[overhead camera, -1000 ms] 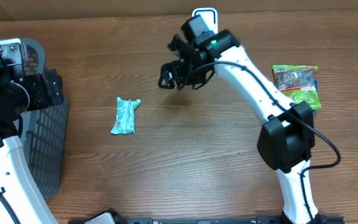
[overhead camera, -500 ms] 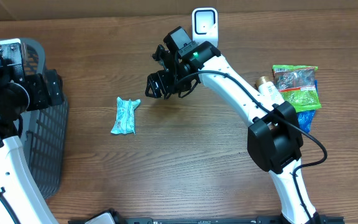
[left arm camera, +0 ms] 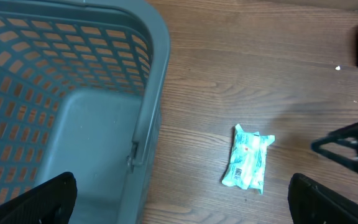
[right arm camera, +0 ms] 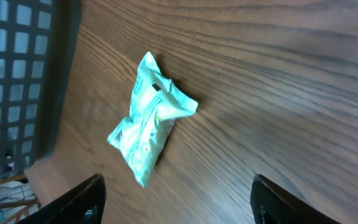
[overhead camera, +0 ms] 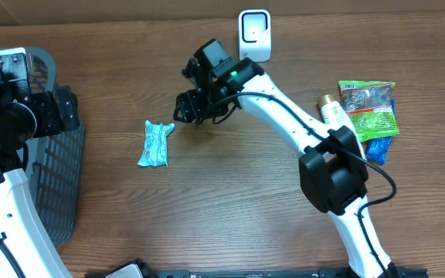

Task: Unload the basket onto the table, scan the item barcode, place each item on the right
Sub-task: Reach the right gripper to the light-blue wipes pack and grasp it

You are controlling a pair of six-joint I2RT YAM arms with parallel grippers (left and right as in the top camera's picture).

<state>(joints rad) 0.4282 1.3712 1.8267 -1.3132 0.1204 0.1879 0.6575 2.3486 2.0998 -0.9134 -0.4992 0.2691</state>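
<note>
Only overhead shows the whole scanner [overhead camera: 254, 33]. The right end effector [right arm camera: 179, 202], released and empty, hangs beside the teal packet [right arm camera: 148, 118], with open worktop [right arm camera: 278, 93] around.

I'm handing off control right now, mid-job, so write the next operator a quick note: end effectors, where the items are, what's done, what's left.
Left end effector: open, empty, by the rim of the gray basket.
Right end effector: open, empty, hovering beside the teal packet, not touching it.
The packet lies on the table, between the basket and the white scanner at the far edge.
Done: approach only.
Left: grasp the packet and present its barcode to the scanner.
</note>
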